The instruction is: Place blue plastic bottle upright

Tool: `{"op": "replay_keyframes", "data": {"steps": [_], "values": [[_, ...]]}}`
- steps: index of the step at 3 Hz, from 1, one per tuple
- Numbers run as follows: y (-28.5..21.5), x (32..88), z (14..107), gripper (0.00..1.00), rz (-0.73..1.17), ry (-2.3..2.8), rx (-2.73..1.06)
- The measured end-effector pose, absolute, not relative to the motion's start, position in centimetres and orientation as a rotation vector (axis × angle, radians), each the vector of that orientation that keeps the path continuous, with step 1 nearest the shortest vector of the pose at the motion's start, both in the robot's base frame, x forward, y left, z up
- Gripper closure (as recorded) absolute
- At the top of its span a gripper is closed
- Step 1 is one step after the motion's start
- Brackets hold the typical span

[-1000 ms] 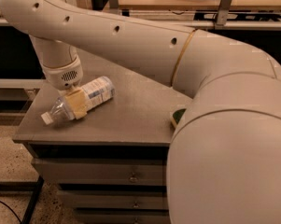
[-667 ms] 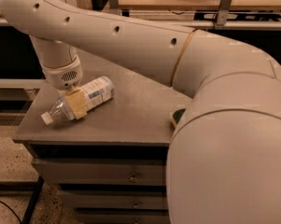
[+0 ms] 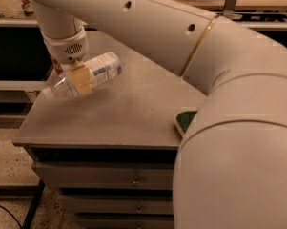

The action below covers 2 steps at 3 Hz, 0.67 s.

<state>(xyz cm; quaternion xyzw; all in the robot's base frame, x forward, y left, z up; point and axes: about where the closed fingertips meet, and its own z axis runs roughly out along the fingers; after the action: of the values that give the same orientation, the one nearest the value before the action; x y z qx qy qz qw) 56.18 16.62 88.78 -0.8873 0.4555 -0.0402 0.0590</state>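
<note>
Nearest, a green sponge [image 3: 185, 120] sits at the table's [image 3: 119, 118] right edge, half hidden by the arm; farther left, the gripper [image 3: 80, 82] reaches down from above, clamped across the bottle's [image 3: 105, 68] middle; the bottle lies nearly flat over the far-left corner, cap low-left, base up-right; righting it means swinging the cap upward.

Noted tan fingers [image 3: 82, 79] on the pincer [image 3: 78, 82], clamped on the blue plastic bottle [image 3: 104, 69] above the counter's [image 3: 124, 113] left part. Found bottle body clear, label [image 3: 101, 71] pale blue and white, cap [image 3: 47, 93] white. Logged arm [image 3: 181, 27] as cream-white with thin gold band [image 3: 199, 44]. Recorded counter as dull grey, faintly speckled; drawers [image 3: 109, 175] grey. Observed dark green sponge [image 3: 185, 120] at right rim.
</note>
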Motion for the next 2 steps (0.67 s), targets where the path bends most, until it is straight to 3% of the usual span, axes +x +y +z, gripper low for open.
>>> {"op": "replay_keyframes", "data": {"steps": [1,2], "values": [[15.2,56.8,92.8,1.0,-0.179,1.405,-2.619],[14.0,56.3,94.4,1.0,-0.121,1.351,-2.547]]}}
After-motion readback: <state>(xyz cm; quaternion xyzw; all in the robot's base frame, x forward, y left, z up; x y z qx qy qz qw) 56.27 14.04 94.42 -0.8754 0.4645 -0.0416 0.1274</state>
